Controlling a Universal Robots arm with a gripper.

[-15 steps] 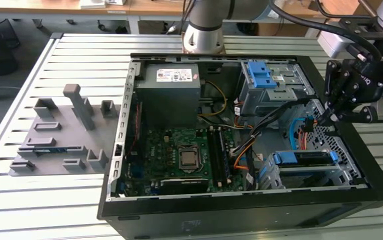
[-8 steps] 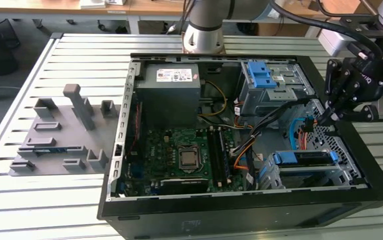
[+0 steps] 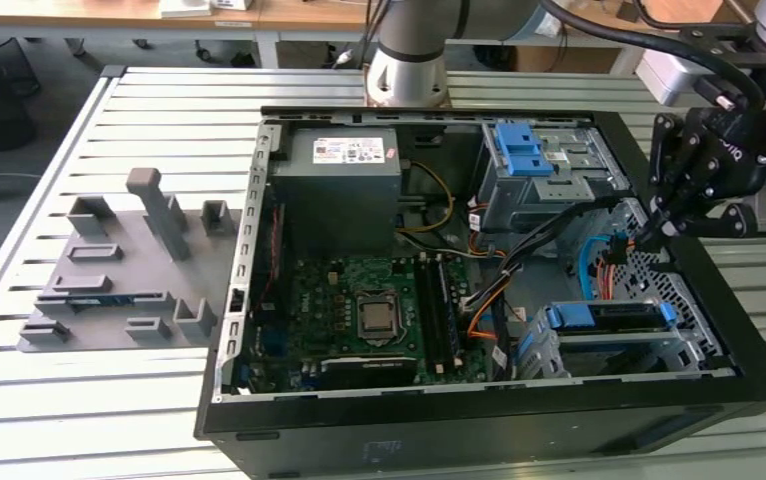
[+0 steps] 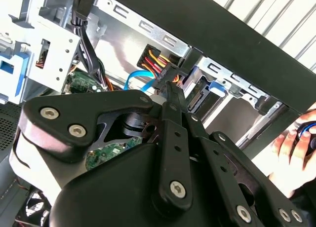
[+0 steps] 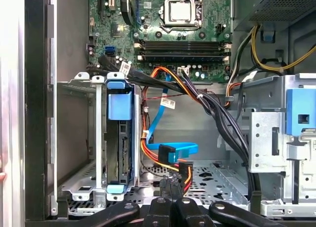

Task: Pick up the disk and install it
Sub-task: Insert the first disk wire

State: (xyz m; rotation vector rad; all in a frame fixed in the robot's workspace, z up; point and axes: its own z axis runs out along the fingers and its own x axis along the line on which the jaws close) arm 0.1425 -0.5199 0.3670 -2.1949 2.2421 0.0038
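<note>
First wrist view, disk [image 5: 120,138] in its cage [image 5: 79,182]; second wrist view, a hand [image 4: 290,148].

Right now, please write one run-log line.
silver metal hard drive in blue plastic carrier: inside metal drive cage | end effector: shut, at black cable connector

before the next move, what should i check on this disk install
1. Disk in the bay cage: ok, it stands inside the cage with its blue carrier tab showing.
2. Disk fully seated: cannot tell.
3. Gripper clear of the disk: ok, it is apart from it, among the cables.
4. Fingers empty: cannot tell; they are shut, with their tips by the black power connector.
5. Blue data cable on the disk: not ok, its connector lies apart from the disk.
6. Person's hand clear: not ok, it is just outside the case wall.
</note>
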